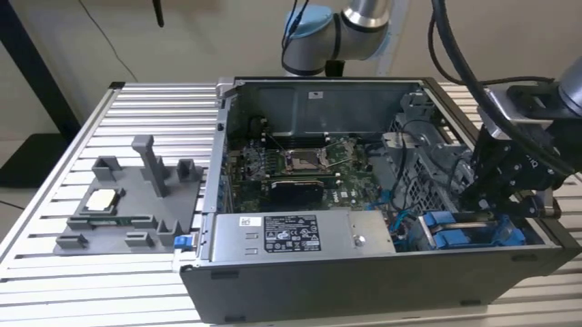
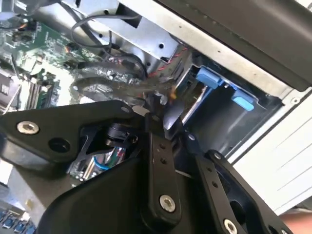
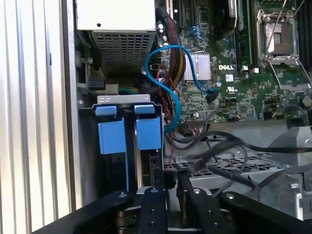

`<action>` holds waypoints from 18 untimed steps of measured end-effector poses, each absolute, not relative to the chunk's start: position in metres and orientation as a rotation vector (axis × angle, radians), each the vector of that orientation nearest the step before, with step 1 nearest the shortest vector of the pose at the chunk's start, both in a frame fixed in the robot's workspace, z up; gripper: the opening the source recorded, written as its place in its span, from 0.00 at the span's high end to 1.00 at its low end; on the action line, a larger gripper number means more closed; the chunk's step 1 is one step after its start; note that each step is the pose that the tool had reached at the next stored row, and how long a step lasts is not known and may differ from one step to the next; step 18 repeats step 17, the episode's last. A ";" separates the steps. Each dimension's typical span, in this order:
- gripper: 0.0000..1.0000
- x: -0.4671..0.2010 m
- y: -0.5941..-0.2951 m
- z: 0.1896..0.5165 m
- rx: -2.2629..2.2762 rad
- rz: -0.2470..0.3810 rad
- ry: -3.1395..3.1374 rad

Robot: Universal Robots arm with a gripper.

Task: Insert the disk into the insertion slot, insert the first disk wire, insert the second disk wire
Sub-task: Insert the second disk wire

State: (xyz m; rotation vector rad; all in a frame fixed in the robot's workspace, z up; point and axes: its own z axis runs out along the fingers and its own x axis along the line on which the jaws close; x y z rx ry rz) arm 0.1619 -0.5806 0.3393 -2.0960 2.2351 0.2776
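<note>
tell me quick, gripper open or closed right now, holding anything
gripper: fingers close together at the blue drive carriers in the computer case; whether they are shut on a wire cannot be told.

Gripper (image 3: 173,187) fingertips meet dark cabling beside the disk (image 3: 148,132) bay; what they pinch, if anything, too small and dark to tell. Disk body hidden in the bay, blue carrier tabs alone visible. Second wrist view: cable bundle (image 2: 109,80) motion-blurred, individual wires indistinguishable. Exterior view: arm (image 1: 509,160) covers the bay's far side, cut by the exterior view's right edge
</note>
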 end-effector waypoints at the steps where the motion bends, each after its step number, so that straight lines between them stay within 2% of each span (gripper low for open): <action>1: 0.76 0.162 -0.581 0.342 -2.095 0.280 2.234; 9: 0.76 0.162 -0.581 0.371 -2.091 0.289 2.229; 18: 0.76 0.162 -0.581 0.371 -2.090 0.289 2.229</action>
